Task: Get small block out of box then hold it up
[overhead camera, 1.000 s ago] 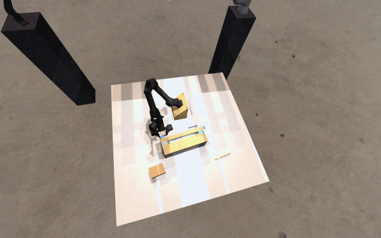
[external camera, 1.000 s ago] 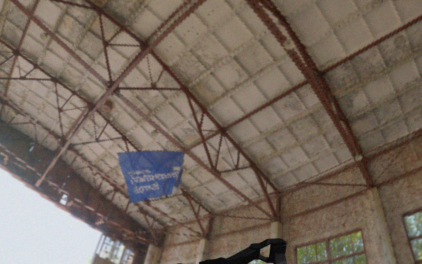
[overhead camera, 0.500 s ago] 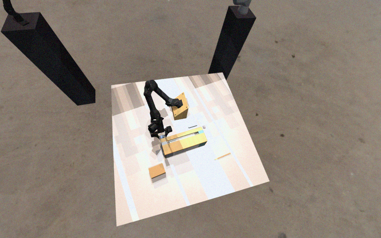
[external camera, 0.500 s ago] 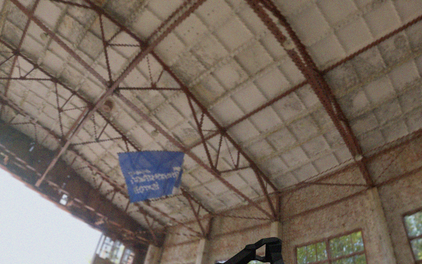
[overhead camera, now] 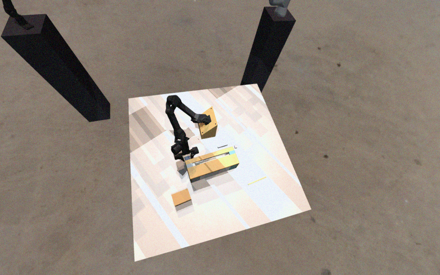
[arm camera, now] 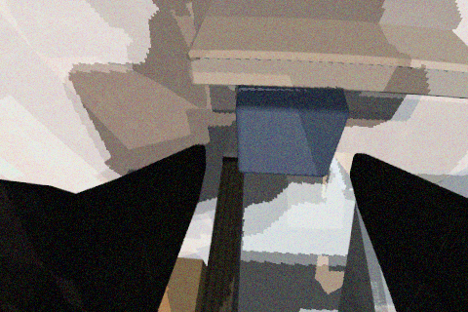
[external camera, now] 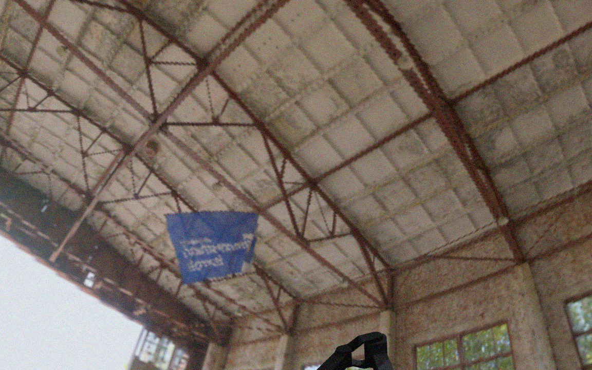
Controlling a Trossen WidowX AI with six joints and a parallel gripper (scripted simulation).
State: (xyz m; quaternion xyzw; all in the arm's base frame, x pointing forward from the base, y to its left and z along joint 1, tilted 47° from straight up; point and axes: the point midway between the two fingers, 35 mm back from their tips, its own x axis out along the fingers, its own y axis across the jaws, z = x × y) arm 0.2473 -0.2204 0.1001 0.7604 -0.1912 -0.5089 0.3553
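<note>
Just ahead of the jaws, in the wrist view, I see the small blue block point(arm camera: 289, 131). It sits beyond the fingertips and a little toward the right finger, and it is not between them. The gripper point(arm camera: 280, 209) stands partly open and it holds nothing. The gap looks to me a little wider than the block.

Under the jaws I look along the inside of the clear-fronted box point(overhead camera: 211, 165), with a dark wooden edge near the left finger and the glassy panel toward the right finger point(arm camera: 416, 228). I cannot tell for sure if the block rests on the shelf or already on the table point(overhead camera: 249, 205) outside the end of the box. In the top view the gripper point(overhead camera: 184, 154) is at the left end of the box, very close to it, and the block is hidden there.

I judge the block as stiff and light, with flat, smooth faces that can slip. I want to take it on two opposite flat sides, near the middle of their height, not on a corner. The box walls are close to both fingers, so I must keep from pushing against them.

The exterior view shows mostly a roof.
</note>
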